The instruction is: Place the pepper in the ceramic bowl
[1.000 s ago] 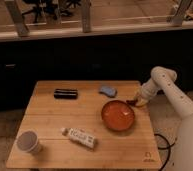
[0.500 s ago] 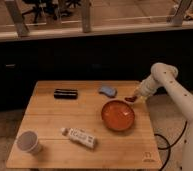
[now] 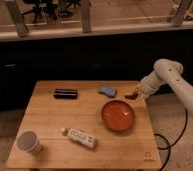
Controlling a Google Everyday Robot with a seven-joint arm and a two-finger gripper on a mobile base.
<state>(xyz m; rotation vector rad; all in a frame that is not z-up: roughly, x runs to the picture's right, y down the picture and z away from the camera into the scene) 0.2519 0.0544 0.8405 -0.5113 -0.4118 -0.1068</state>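
The ceramic bowl (image 3: 118,115) is round, shallow and orange-red, and sits on the right half of the wooden table (image 3: 50,120). My gripper (image 3: 134,94) hangs just behind the bowl's far right rim, near the table's right edge. It is shut on the pepper (image 3: 130,96), a small dark red piece that sticks out to the left of the fingertips, a little above the table. The white arm reaches in from the right.
A blue oblong object (image 3: 108,90) lies just left of the gripper, behind the bowl. A black flat item (image 3: 65,93) lies at the back left. A white tube (image 3: 80,137) lies front centre. A grey-white cup (image 3: 29,142) stands at the front left corner.
The gripper has moved from the bowl's right rim up and a little to the left, carrying the dark red pepper. The arm's elbow has risen.
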